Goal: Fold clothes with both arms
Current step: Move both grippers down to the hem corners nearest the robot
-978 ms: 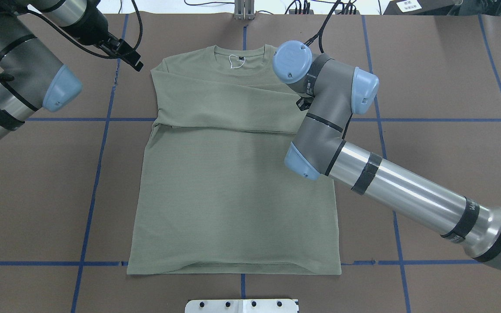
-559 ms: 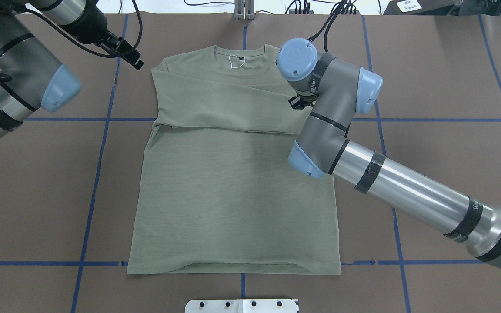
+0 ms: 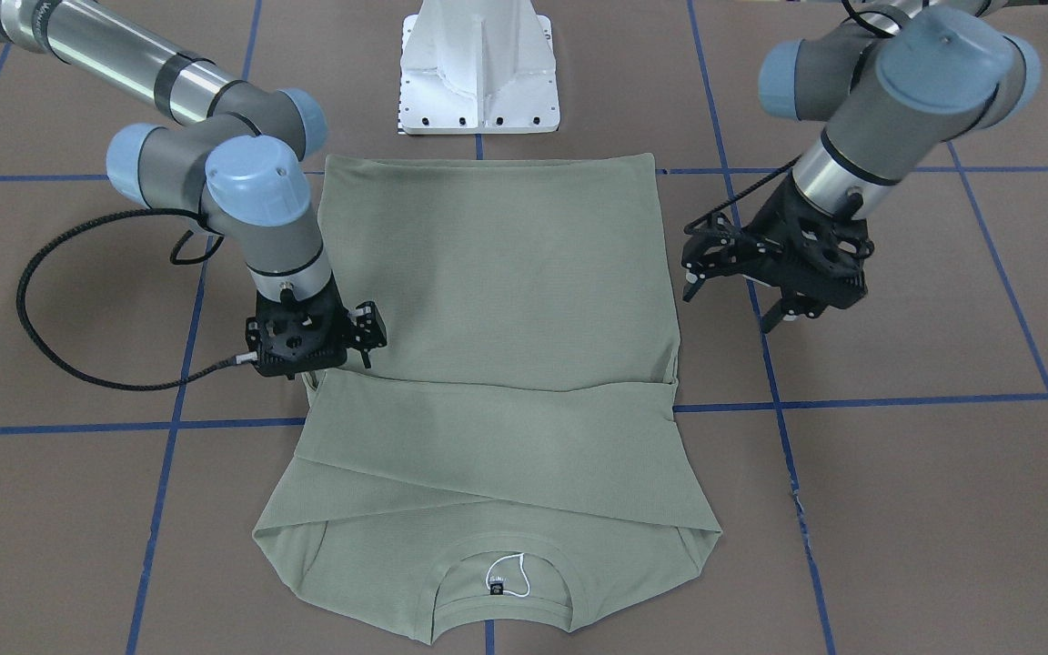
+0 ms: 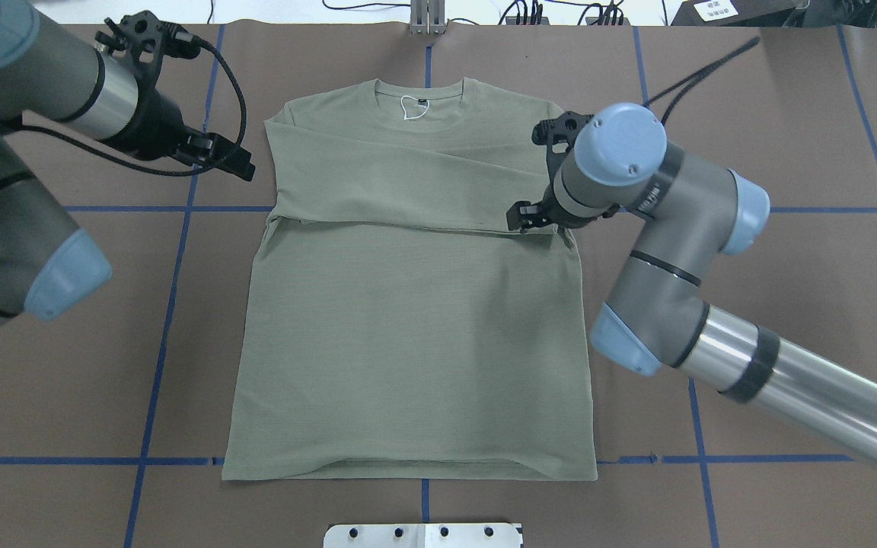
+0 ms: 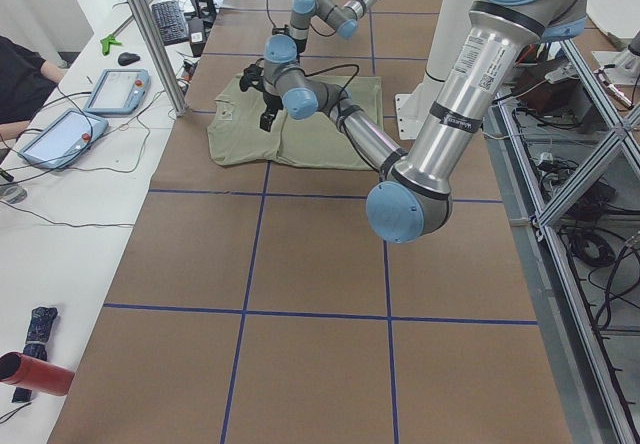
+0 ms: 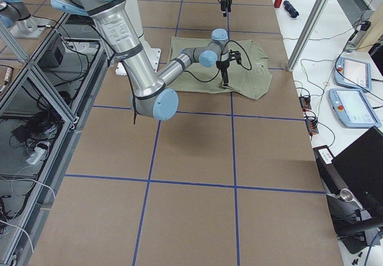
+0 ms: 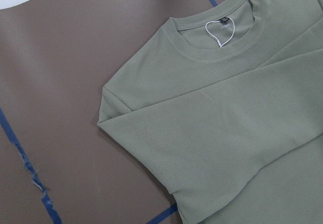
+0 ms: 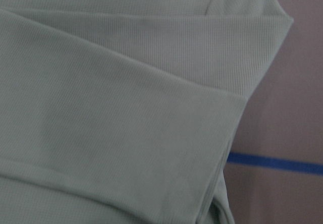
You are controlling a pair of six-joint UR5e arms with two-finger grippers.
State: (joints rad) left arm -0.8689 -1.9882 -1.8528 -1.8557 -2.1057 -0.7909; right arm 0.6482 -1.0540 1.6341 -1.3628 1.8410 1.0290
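Shirt (image 4: 408, 342) lies flat on your table (image 4: 789, 114), sleeves folded across. Left gripper (image 3: 730, 305) hangs beside the shirt's edge, fingers spread, empty. Right gripper (image 3: 317, 353) is over the cuff at the shirt's opposite edge; it's open and empty.

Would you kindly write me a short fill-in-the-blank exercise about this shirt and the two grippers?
The green shirt lies flat with both ___ folded across its chest.
The string loop at its collar is ___.
The gripper over the shirt's folded cuff belongs to the robot's ___ arm.
The left gripper hovers beside the shirt over the ___ table.
Missing words: sleeves; white; right; brown.
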